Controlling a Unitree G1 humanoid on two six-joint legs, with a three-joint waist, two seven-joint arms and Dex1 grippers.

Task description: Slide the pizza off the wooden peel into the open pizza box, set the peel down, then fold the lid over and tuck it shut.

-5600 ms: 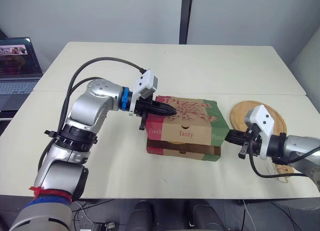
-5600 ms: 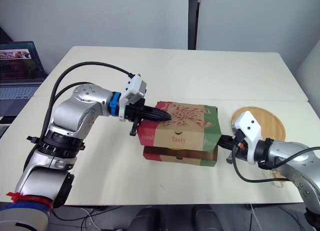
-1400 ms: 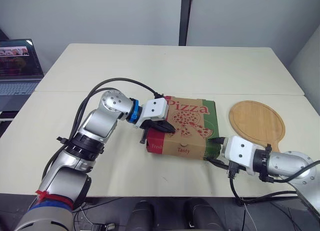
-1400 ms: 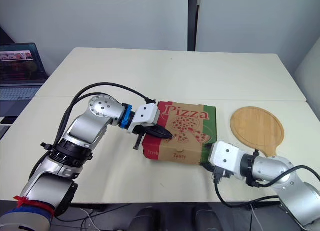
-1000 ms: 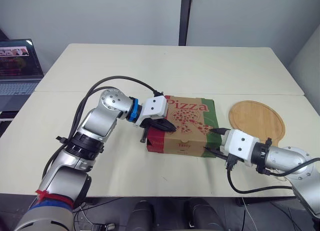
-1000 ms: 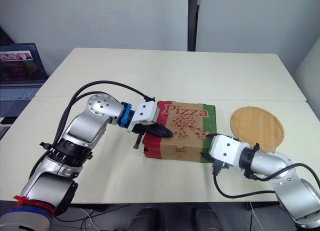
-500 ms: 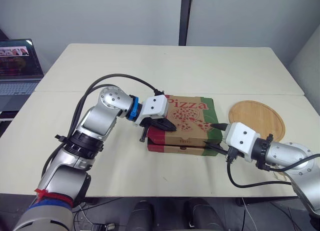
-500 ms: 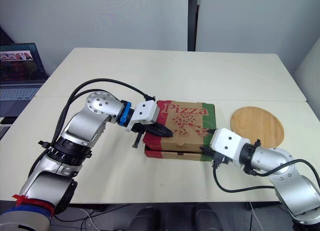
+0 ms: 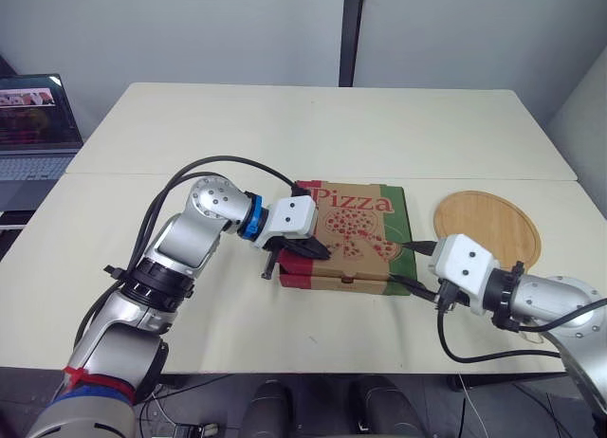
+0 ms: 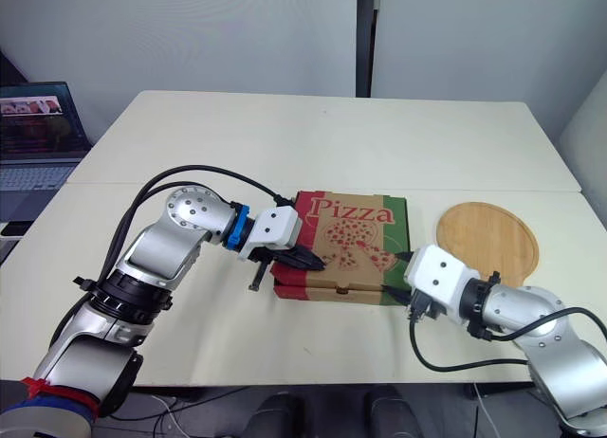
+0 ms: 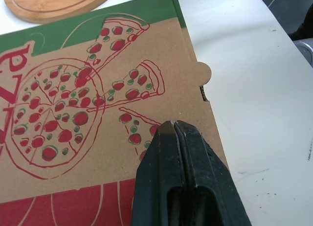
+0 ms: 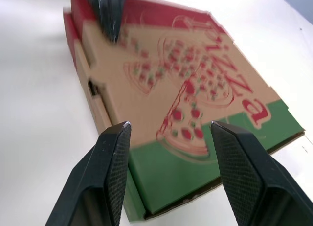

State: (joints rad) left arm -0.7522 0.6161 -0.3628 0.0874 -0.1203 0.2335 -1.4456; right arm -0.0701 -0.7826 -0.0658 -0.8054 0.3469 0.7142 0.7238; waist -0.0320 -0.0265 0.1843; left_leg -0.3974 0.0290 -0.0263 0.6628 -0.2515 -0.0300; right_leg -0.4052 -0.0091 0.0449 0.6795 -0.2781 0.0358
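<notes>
Box (image 9: 346, 231) mid-table, lid down flat; pizza presumably inside, hidden. Left gripper (image 11: 174, 124), fingers pinched together, empty, presses lid's front-left area to keep it closed. Right gripper (image 9: 410, 262), half open, frames right front corner, likely for tucking. Peel (image 9: 488, 231) lies bare just right of box.

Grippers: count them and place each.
2. Left gripper, jaws shut, rests on the box, front left; right gripper, jaws open, is at its front right corner.
</notes>
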